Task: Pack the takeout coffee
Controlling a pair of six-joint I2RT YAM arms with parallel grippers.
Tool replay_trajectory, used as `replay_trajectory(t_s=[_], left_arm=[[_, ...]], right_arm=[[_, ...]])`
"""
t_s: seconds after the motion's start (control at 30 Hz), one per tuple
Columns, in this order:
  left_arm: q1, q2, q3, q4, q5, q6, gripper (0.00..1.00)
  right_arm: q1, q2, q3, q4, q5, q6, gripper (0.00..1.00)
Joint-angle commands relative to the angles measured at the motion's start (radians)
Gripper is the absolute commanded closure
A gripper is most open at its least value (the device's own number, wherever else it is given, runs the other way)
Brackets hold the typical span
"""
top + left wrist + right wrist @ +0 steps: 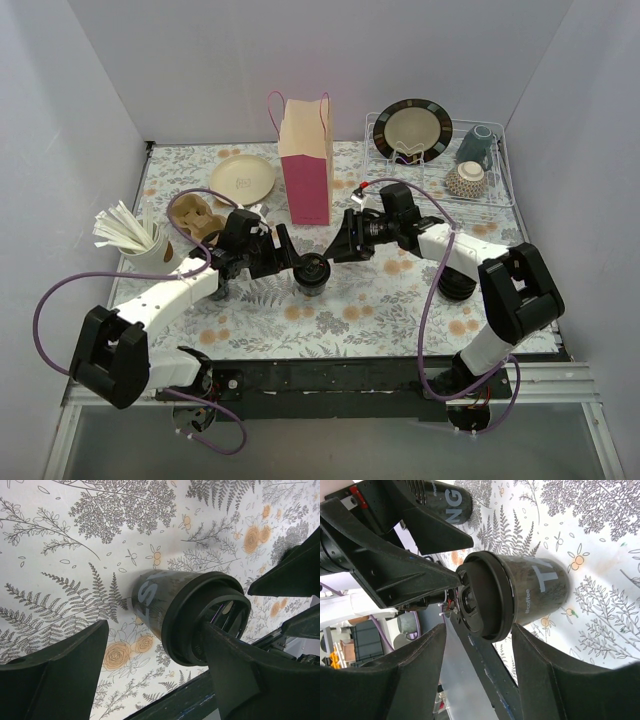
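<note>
Cup is upright on the table, lid on, boxed in by both grippers coming at it from opposite sides.

Left gripper: open, jaws wide. The cup sits just past its fingertips, in line with the gap. One finger overlaps the lid rim and looks to be touching it. The other finger is well clear of the cup wall. No clamp.

Right gripper: open too, jaws apart. The lid is right at its fingertips, top facing into the gap. Can't tell if either finger touches. From the right wrist view, a left-gripper fingertip meets the lid top from the far side.

Bag stands upright beyond both grippers, apart from the cup.

Second cup, black with white lettering, sits just behind the left gripper's fingers.
</note>
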Motion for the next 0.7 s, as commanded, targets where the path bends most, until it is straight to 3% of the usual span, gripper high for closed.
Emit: replay_trajectory(t_s=[0.0,0.37,0.67], left_arm=[[0.005,0.031,0.001,0.024,0.013,0.024,0.26],[0.005,0.048,-0.016,0.038,0.035,0.028,0.31],[0.005,0.021,-0.048,0.039,0.068,0.005,0.31]], right_arm=[[0.001,0.03,0.048,-0.008,-0.007,-0.042,0.39],[0.007,0.041,0.015,0.004,-0.004,-0.068,0.47],[0.016,0.004,-0.036,0.021,0.002,-0.065,0.46]])
